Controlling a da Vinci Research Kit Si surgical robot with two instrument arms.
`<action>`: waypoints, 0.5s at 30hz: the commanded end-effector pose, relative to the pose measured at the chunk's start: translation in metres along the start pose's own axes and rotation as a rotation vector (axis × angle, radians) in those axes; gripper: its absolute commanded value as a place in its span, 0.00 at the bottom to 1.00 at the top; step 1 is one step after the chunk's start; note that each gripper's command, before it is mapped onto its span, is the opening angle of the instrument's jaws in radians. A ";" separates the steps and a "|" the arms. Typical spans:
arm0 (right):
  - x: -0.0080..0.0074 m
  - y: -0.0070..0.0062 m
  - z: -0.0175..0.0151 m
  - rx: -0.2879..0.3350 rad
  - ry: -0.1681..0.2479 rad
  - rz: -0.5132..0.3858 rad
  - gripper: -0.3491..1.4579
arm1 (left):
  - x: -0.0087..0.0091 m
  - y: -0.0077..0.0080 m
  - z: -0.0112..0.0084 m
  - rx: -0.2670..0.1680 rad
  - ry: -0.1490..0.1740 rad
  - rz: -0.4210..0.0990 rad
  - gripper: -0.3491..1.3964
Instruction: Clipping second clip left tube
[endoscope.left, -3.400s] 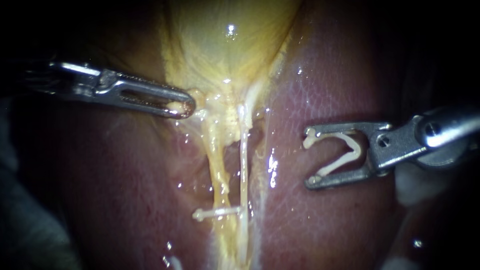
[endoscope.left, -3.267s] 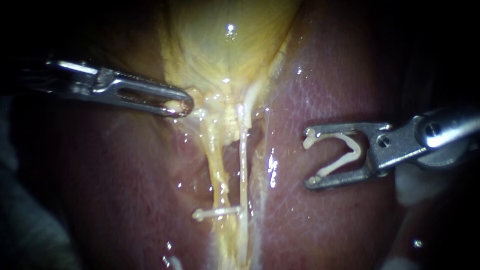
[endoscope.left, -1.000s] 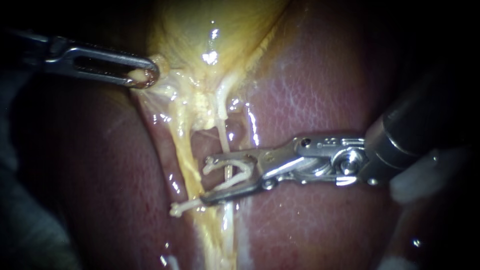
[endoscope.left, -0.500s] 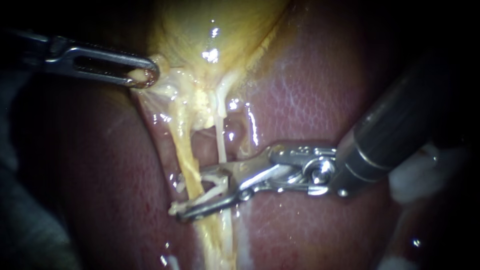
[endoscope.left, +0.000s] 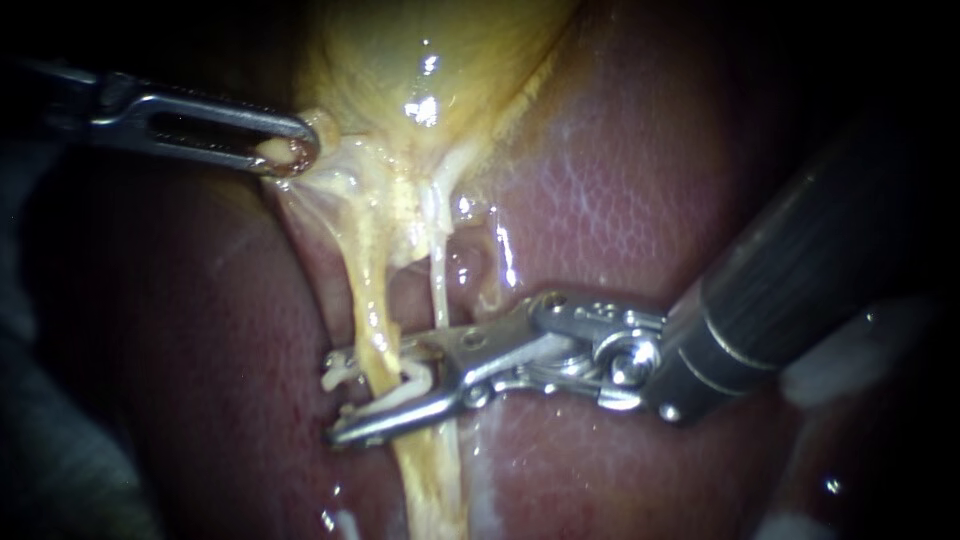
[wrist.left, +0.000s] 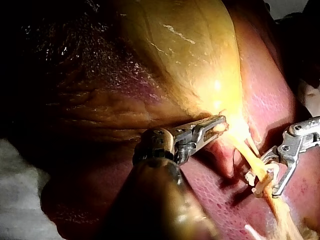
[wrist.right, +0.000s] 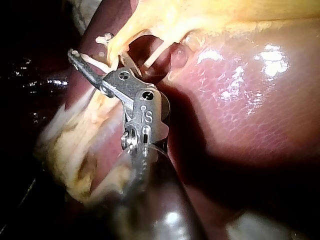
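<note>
Closest to the endoscope, the right instrument (endoscope.left: 335, 398) comes in from about 2 to 3 o'clock, its dark shaft filling that side and its bright jointed wrist lying over the liver (endoscope.left: 620, 200). Its jaws stand partly open with a white clip (endoscope.left: 400, 393) seated between them, both jaws bearing on it. The clip has not been pressed flat. The left tube (endoscope.left: 370, 300), the thicker yellow strand, runs down the middle of the view and passes straight through the gap, so clip and jaws straddle it from the 3 o'clock side. White clip ends show on either side of the strand. The right tube (endoscope.left: 438, 285), thin and pale, drops just beside the left one and disappears behind the upper jaw near its hinge.

Farther back, toward 10 o'clock, the left instrument (endoscope.left: 295, 155) reaches in from the 9 o'clock edge. Its slotted jaws are closed on the lower edge of the gallbladder (endoscope.left: 420, 50), with a small pale nub of tissue pinched at their tip. A thin film is drawn taut from there down to the left tube. The gallbladder itself fills 12 o'clock, yellow and glistening.
</note>
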 end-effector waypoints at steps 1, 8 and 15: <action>0.0000 -0.0002 0.0000 0.004 -0.002 0.008 0.44 | 0.0000 0.0000 0.0000 0.000 0.000 0.000 0.00; -0.0001 -0.0008 0.0002 0.040 -0.020 0.036 0.42 | 0.0000 0.0000 0.0000 0.000 0.000 0.000 0.00; 0.0001 -0.0014 -0.0003 0.052 -0.025 0.096 0.25 | 0.0000 0.0000 0.0000 0.000 0.000 0.000 0.00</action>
